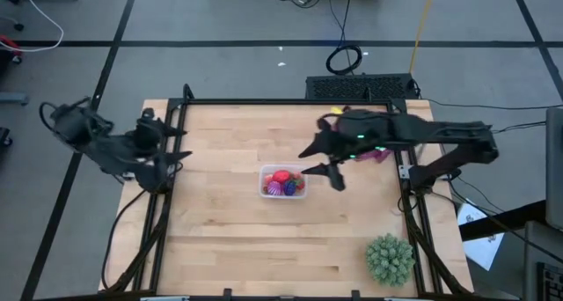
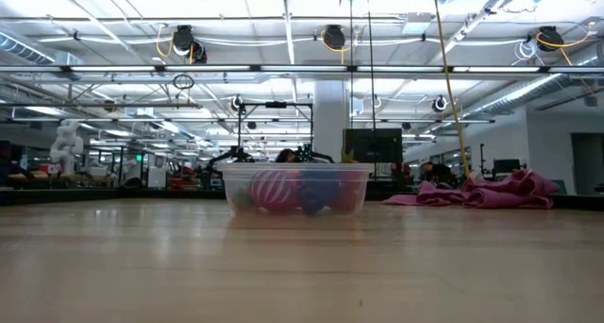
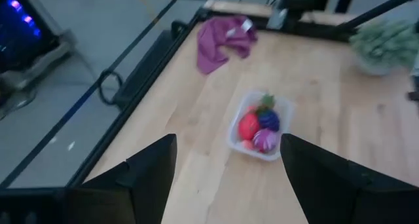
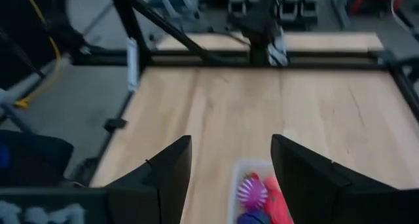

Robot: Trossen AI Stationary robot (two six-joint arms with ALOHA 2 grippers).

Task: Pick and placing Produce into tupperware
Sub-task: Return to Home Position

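The clear tupperware (image 1: 282, 183) stands near the middle of the table and holds the produce (image 1: 283, 183): red, pinkish and spiky purple pieces. It shows in the low view too, tupperware (image 2: 294, 190), and in both wrist views, tupperware (image 3: 259, 127), tupperware (image 4: 256, 192). My right gripper (image 1: 321, 160) hovers open just right of the box and a little toward the far edge, above the table. My left gripper (image 1: 172, 157) is open at the table's left edge, far from the box.
A purple-magenta cloth (image 2: 481, 191) lies near the far right part of the table. A big green spiky ball (image 1: 390, 258) sits at the near right corner. Black frame rails (image 1: 167, 213) run along the table's sides. Bare wood lies left of and nearer than the box.
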